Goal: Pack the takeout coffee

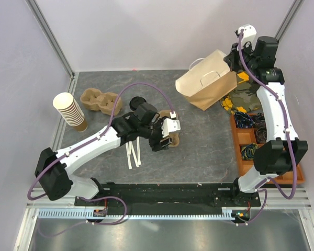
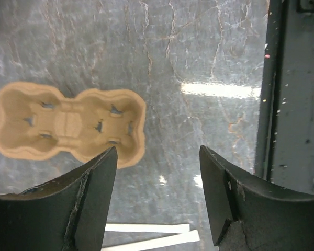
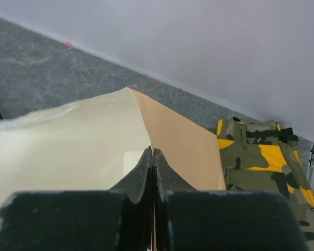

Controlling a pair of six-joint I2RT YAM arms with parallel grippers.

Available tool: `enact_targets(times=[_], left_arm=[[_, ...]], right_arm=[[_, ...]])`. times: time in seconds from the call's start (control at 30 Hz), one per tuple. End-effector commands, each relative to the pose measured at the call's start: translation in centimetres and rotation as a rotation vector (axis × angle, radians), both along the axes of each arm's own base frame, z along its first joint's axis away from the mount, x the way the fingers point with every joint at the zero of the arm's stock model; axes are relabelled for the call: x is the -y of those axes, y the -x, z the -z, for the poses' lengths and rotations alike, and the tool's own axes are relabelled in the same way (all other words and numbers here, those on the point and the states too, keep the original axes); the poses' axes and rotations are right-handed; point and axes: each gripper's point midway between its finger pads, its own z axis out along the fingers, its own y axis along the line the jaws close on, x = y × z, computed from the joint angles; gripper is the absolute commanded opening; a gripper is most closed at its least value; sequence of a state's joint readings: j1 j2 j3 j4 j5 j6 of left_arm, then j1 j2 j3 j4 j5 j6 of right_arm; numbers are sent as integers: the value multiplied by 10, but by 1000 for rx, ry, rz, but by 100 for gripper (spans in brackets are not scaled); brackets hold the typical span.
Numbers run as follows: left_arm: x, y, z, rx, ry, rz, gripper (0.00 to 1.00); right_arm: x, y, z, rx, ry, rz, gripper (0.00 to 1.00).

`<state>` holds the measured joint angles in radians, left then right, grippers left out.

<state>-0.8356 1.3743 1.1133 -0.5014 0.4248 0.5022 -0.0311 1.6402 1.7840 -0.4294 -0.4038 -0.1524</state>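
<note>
Grey stone-patterned table (image 1: 209, 141), pale walls on three sides. My right gripper (image 3: 153, 151) is at the far right corner, its fingers pressed together on the top edge of the paper bag (image 1: 206, 86), cream inside on one side of them and brown outside on the other. The bag leans over with its mouth toward that hand. Just beside it lies a camouflage cloth (image 3: 261, 157).

My left gripper (image 2: 157, 157) hangs over the middle of the table, fingers spread with nothing between them. Just ahead of it lies a two-well cup carrier (image 2: 68, 125), both wells empty.

The takeout coffee I cannot place for sure. A round black lid (image 1: 136, 101) shows just beyond my left forearm, but I cannot tell whether a cup stands under it.

Far left stand a stack of cups (image 1: 70, 111) and a second carrier (image 1: 99, 101).
</note>
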Motion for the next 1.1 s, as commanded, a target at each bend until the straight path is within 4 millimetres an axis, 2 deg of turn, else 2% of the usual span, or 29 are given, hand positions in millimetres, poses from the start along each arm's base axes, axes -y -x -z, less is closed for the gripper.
enact_targets(times=[0.0,0.03,0.07,0.1,0.13,0.17,0.2,0.23,0.33,0.37,0.4,0.6,0.67,0.7,0.77,0.8,0.87,0.9,1.07], left_arm=[[1,-17,-22,-92,91,-99,70],[-1,-26,-23,-116,105,-134,70],[-11,-48,-27,-122,131,-193,70],[-11,-66,-45,-101,178,-216,69],[-11,-82,-39,-137,180,-240,68],[-21,-104,-43,-134,193,-291,68],[-20,-120,-59,-116,226,-294,66],[-22,-135,-50,-129,215,-310,66],[-23,-166,-54,-73,211,-317,65],[-19,-173,-38,-97,190,-314,65],[-13,-178,-41,-84,200,-292,65],[-1,-206,6,-132,141,-289,64],[2,-211,14,-134,125,-280,64],[2,-213,26,-147,108,-274,64],[4,-213,34,-156,94,-257,63],[4,-216,44,-163,81,-255,63],[6,-220,48,-156,75,-253,63],[5,-223,58,-161,57,-258,63],[10,-228,77,-169,26,-243,61]], right_arm=[[0,14,15,-25,53,-75,0],[3,14,14,-23,56,-73,0],[2,17,13,-28,48,-89,0],[3,18,13,-29,43,-96,0],[6,20,9,-26,35,-104,0],[3,24,8,-30,21,-133,0],[4,27,9,-33,17,-143,0],[2,33,8,-39,16,-156,0],[-4,48,5,-30,35,-212,0],[-6,52,5,-21,51,-232,0],[-8,56,5,-20,57,-252,0],[-15,88,-4,-8,109,-323,0],[-18,96,-2,-21,110,-340,0],[-19,100,-4,-14,116,-352,0],[-20,104,-4,-21,115,-360,0],[-21,107,-5,-20,114,-361,0],[-23,111,-5,-30,107,-373,0],[-24,114,-5,-31,104,-381,0],[-29,124,1,-63,86,-410,0]])
